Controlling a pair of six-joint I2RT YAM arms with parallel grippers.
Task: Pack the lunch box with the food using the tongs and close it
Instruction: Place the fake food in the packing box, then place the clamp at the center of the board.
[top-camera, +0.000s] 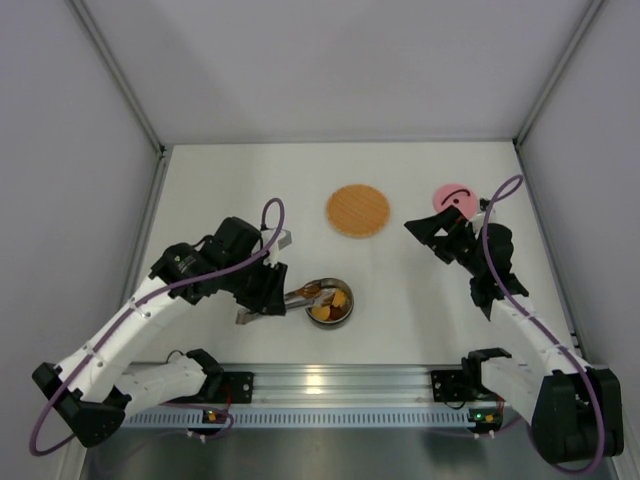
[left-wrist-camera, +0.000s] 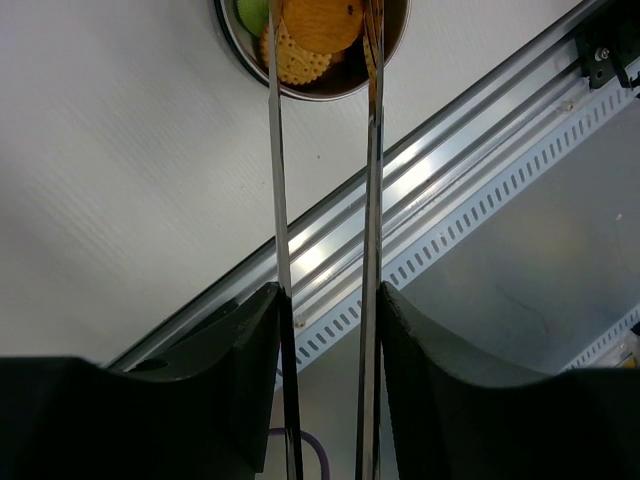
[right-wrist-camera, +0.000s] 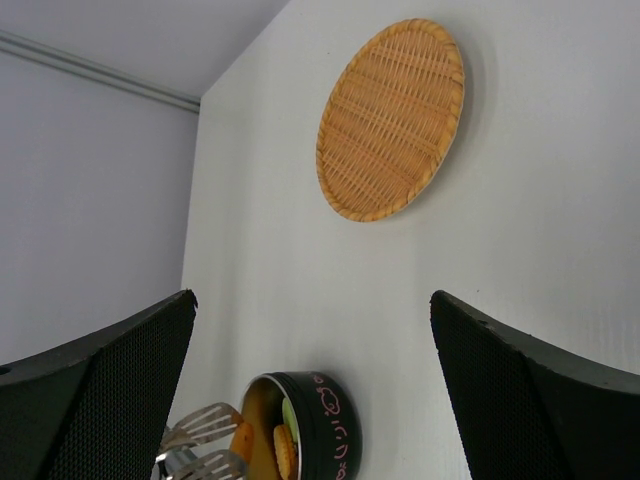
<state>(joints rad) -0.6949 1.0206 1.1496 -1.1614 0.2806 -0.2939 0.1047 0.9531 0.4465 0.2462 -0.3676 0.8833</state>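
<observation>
Lunch box (right-wrist-camera: 338, 425) with food (left-wrist-camera: 318, 20) inside, tongs (left-wrist-camera: 372, 200) in left claw (left-wrist-camera: 330, 295)

You see a flat, round woven plate (top-camera: 357, 211), orange-brown, lying on the white table (top-camera: 250, 190) toward the far side. In the right wrist view its basket weave and raised rim are legible. Well apart from the plate, on the near side, an aluminium rail (top-camera: 340, 380) runs the width of the table edge. The left wrist view shows its slotted strip. Beyond the plate stands a pale grey back wall (top-camera: 340, 60). Grey side walls rise to the plate's left and right.
</observation>
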